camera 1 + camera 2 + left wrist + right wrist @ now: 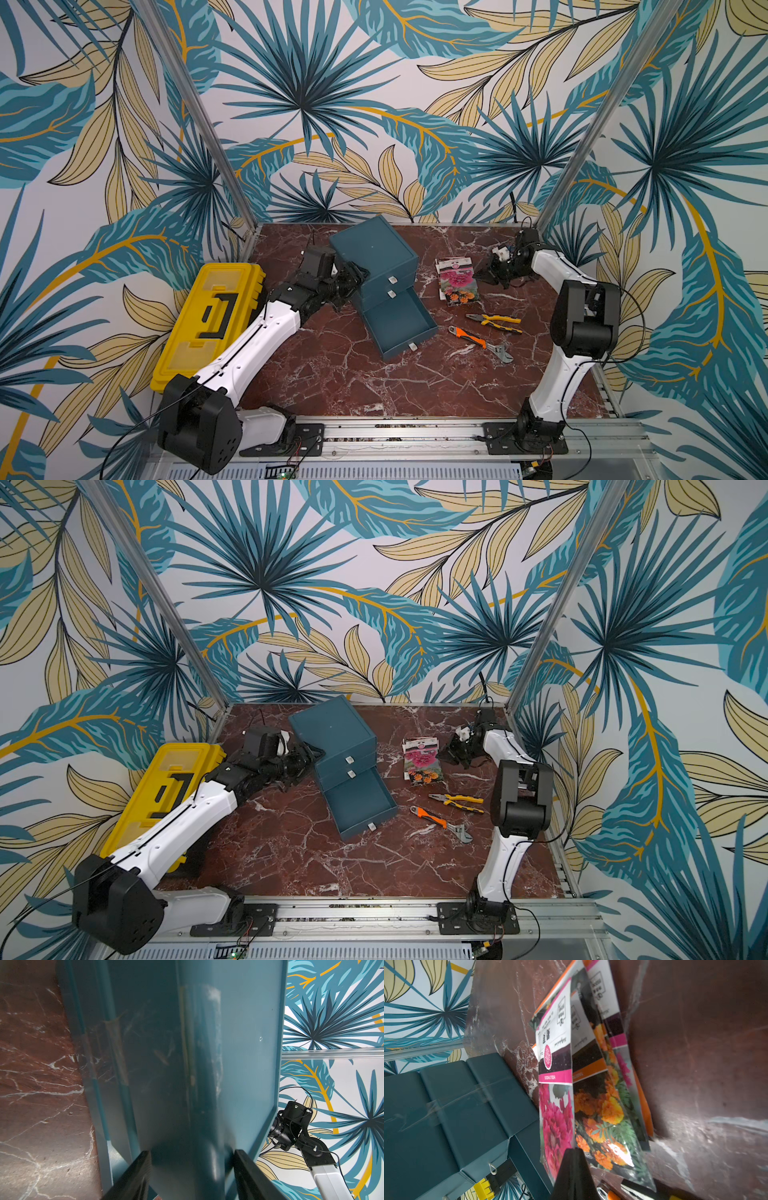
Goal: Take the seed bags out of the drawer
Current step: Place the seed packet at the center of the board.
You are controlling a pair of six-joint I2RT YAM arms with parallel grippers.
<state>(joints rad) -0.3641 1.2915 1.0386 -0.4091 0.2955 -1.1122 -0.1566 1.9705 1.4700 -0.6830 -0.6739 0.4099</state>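
Several seed bags [457, 280] [422, 760] lie overlapped on the marble table, right of the teal drawer chest [374, 249]. In the right wrist view the seed bags [591, 1105] show pink and orange blooms. My right gripper [478, 276] [573, 1150] is shut on the edge of the pink-flowered bag, its tip just at the bags' right edge. The chest's bottom drawer [399, 328] [359, 808] is pulled out and looks empty. My left gripper [359, 272] [191, 1153] is part open at the chest's left corner, a finger on each side of it.
A yellow toolbox [208, 320] lies at the left edge beside my left arm. Yellow-handled pliers [494, 320] and an orange-handled wrench [478, 343] lie in front of the seed bags. Patterned walls enclose the table on three sides.
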